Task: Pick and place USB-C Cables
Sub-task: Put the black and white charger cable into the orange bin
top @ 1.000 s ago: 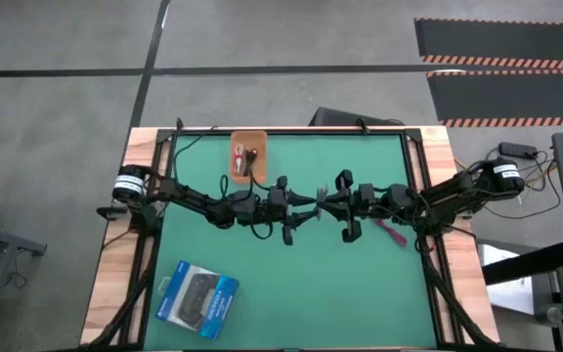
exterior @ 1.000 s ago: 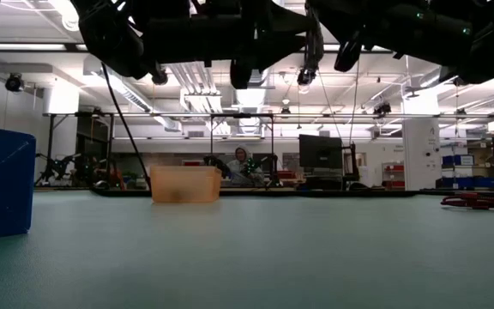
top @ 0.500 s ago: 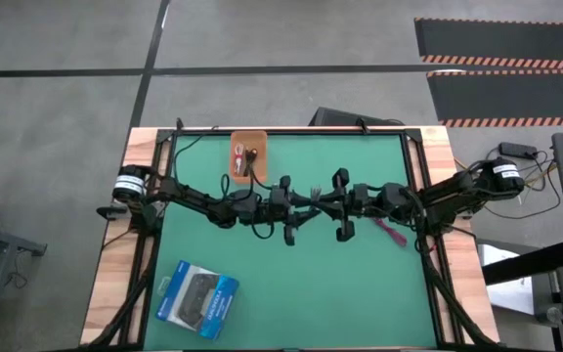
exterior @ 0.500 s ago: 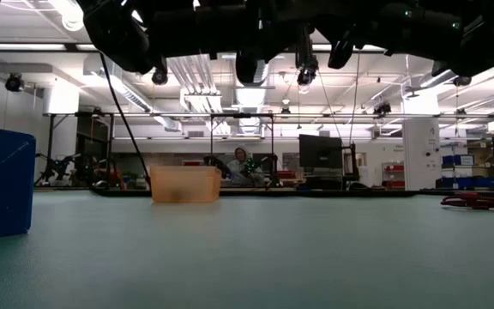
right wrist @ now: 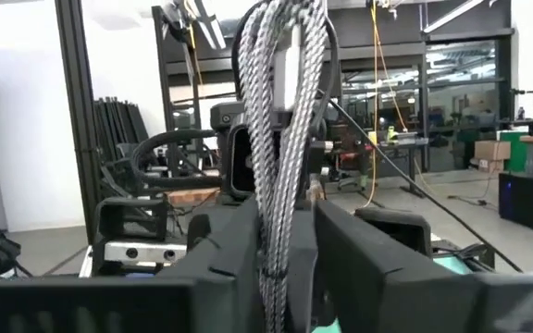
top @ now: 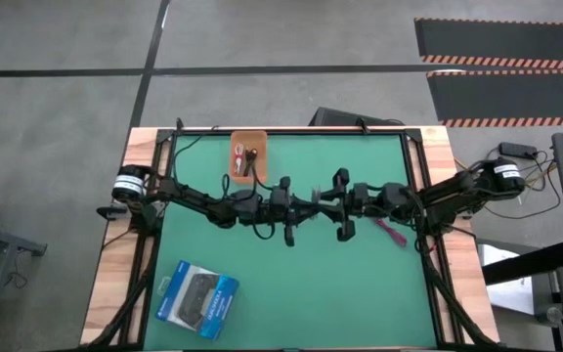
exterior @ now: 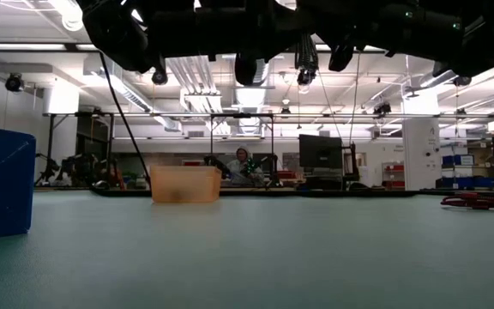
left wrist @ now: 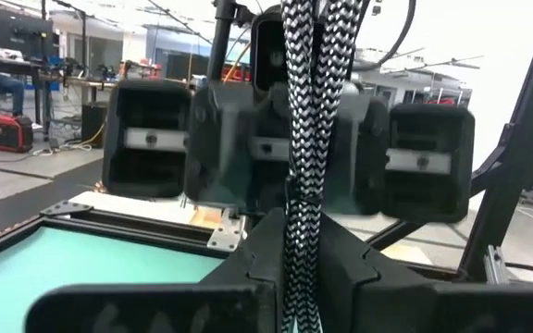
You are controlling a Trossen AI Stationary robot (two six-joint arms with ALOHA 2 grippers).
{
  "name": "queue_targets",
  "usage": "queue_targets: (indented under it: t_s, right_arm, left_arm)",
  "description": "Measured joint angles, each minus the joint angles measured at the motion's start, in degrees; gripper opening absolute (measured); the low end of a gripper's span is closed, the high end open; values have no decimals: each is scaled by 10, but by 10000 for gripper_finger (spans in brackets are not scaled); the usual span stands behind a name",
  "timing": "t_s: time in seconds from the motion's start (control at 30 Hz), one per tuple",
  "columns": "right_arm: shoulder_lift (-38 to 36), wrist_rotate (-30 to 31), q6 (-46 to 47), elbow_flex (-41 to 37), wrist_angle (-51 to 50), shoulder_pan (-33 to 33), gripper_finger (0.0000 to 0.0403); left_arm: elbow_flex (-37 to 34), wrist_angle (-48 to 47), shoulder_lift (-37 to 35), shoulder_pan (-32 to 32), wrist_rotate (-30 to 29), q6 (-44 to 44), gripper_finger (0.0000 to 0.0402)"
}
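The silver-grey braided cable (left wrist: pixel 305 111) is held in the air over mid-table between both grippers, which face each other tip to tip. My left gripper (top: pixel 308 206) is shut on it and my right gripper (top: pixel 329 203) is opening. The magenta-pink cable (top: pixel 391 232) lies flat on the mat by the right edge. A white cable and a black cable (top: pixel 250 156) lie in the orange bin (top: pixel 259 138) at the far edge. My left gripper (left wrist: pixel 301 220) pinches the cable's doubled strands (left wrist: pixel 302 190) between its two fingers, coming level from the table's left. The bundle stands across the fingers, lifted clear of the table. My right gripper (right wrist: pixel 280 222) is opening around the looped strands (right wrist: pixel 274 185), coming level from the table's right. The loops (right wrist: pixel 280 55) stick out beyond the fingers, clear of the table.
A blue-and-black box (top: pixel 198 298) lies near the table's near-left corner. The orange bin (exterior: pixel 185 184) stands at the far edge, left of centre. Black frame rails run along the mat's sides. A person sits in the room beyond the table.
My right gripper has moved a little toward the table's left, closing the gap to my left gripper. The cable stays in the air between them.
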Motion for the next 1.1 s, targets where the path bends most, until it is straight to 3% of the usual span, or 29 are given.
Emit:
queue_targets:
  t_s: [0.17,0.3,0.7,0.93,1.1]
  right_arm:
    - [-26,0,11,0,-15,0,162]
    - [-72,1,19,0,-90,0,189]
    - [-275,154,5,39,-529,0,183]
    - [-338,167,2,65,-686,-1,176]
    - [-359,181,-6,67,-750,-2,170]
  left_arm:
    - [0,-23,-4,0,-4,-7,19]
    - [0,-80,-17,0,-22,-30,19]
    - [49,-577,-161,14,-245,-122,19]
    - [148,-865,-191,60,-292,-270,19]
    - [234,-1027,-174,103,-293,-314,19]
